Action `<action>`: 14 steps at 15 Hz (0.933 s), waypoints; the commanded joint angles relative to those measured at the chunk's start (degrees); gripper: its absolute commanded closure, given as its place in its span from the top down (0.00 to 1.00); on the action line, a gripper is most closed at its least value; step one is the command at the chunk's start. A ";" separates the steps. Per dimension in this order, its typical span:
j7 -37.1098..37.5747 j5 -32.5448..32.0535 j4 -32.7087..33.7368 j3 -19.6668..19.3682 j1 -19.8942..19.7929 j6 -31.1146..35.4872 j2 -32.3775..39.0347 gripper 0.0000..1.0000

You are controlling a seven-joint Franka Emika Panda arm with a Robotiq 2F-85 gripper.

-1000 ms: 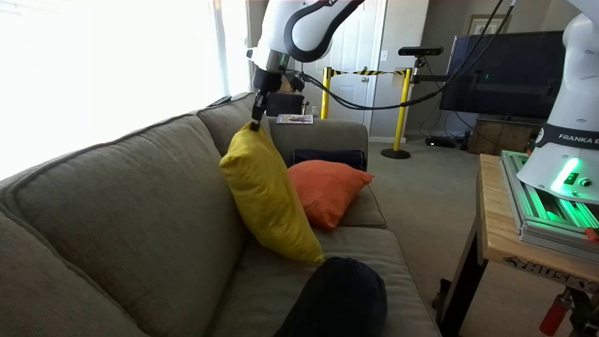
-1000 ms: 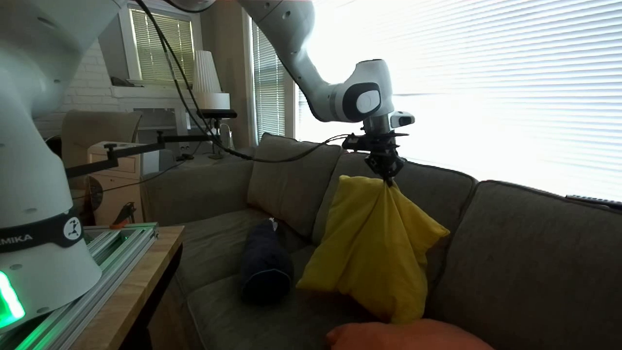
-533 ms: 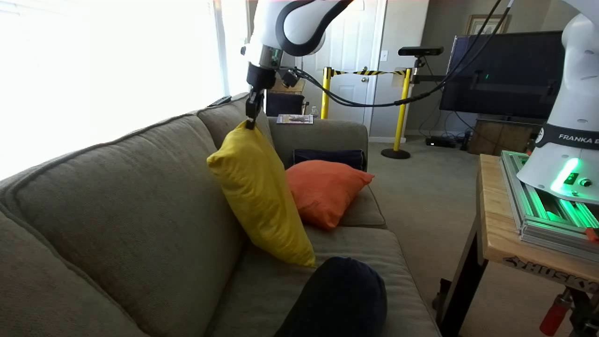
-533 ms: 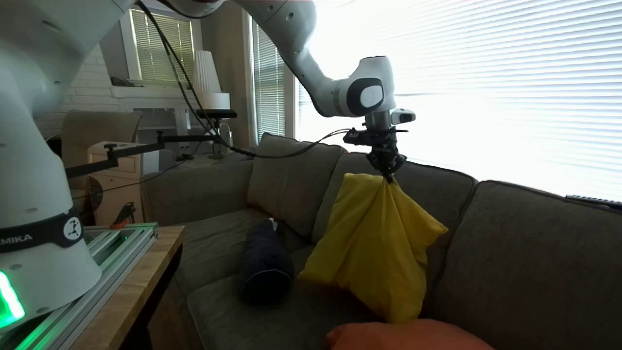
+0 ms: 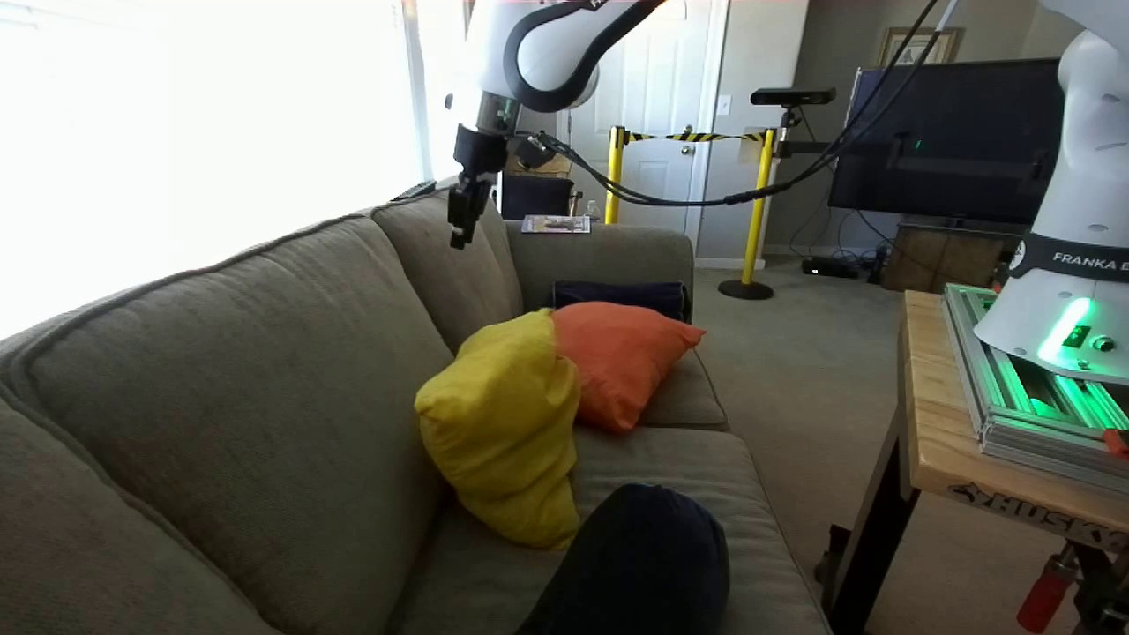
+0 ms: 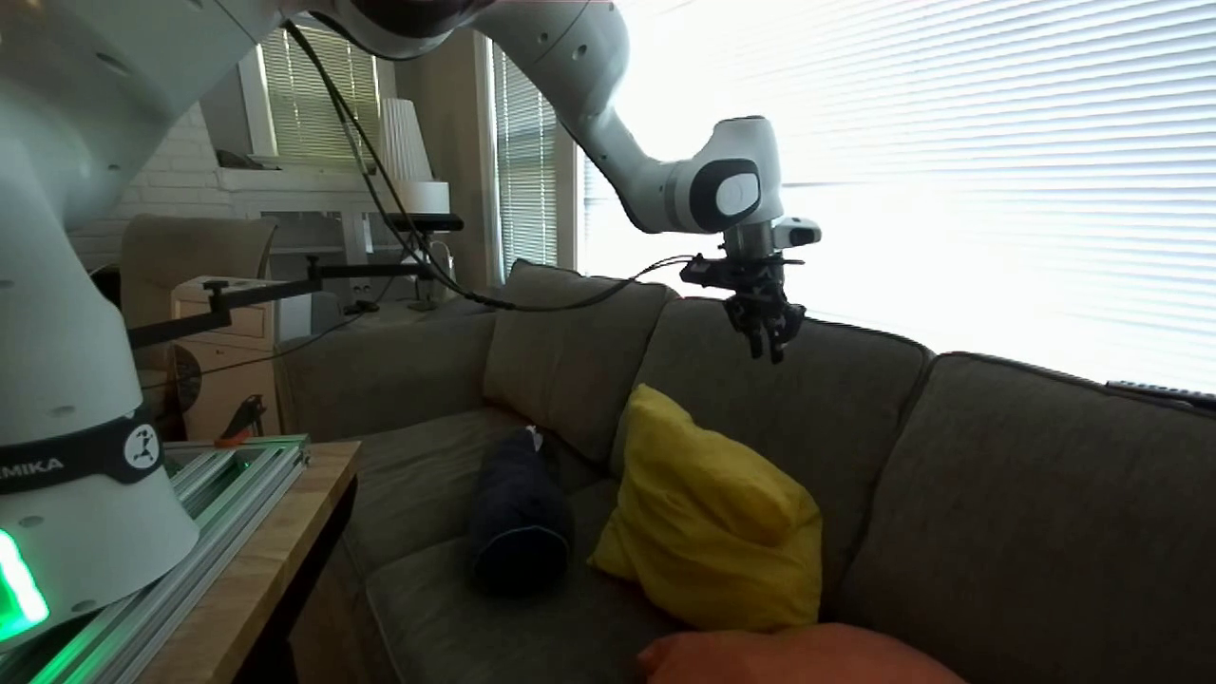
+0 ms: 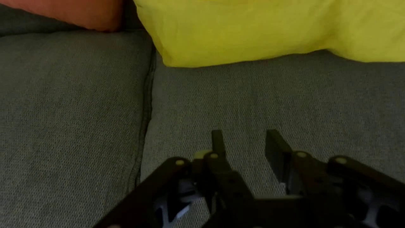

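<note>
My gripper (image 5: 459, 240) is open and empty, in the air in front of the couch back; it also shows in an exterior view (image 6: 767, 353). In the wrist view the gripper (image 7: 243, 134) has its fingers apart, with only grey couch fabric between them. A yellow pillow (image 6: 717, 513) sits slumped on the couch seat below the gripper and apart from it; it also shows in an exterior view (image 5: 498, 423) and along the top of the wrist view (image 7: 240, 31). An orange pillow (image 5: 622, 357) lies beside it, partly cut off in an exterior view (image 6: 807, 655).
A dark blue bolster (image 6: 521, 522) lies on the seat near the yellow pillow. The couch back (image 5: 256, 388) runs below the window. A wooden workbench (image 5: 935, 414) bears the robot base. A dark folded cloth (image 5: 622, 295) lies by the far armrest, which holds a magazine (image 5: 556, 224).
The gripper, which was shut on the yellow pillow's top edge, has opened and let go. The pillow has dropped and slumped onto the seat. The arm has shifted slightly towards the couch back.
</note>
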 commanded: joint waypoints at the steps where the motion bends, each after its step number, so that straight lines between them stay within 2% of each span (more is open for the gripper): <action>1: 1.50 1.01 2.32 -0.30 0.52 -1.74 0.37 0.72; 5: 1.45 0.00 -4.77 -1.60 -0.35 -2.03 -4.63 0.98; 10: 7.96 -2.07 -18.57 -8.38 -0.71 -1.45 -9.63 1.00; 14: 14.13 -1.35 -27.97 -12.09 -2.09 3.43 -8.09 1.00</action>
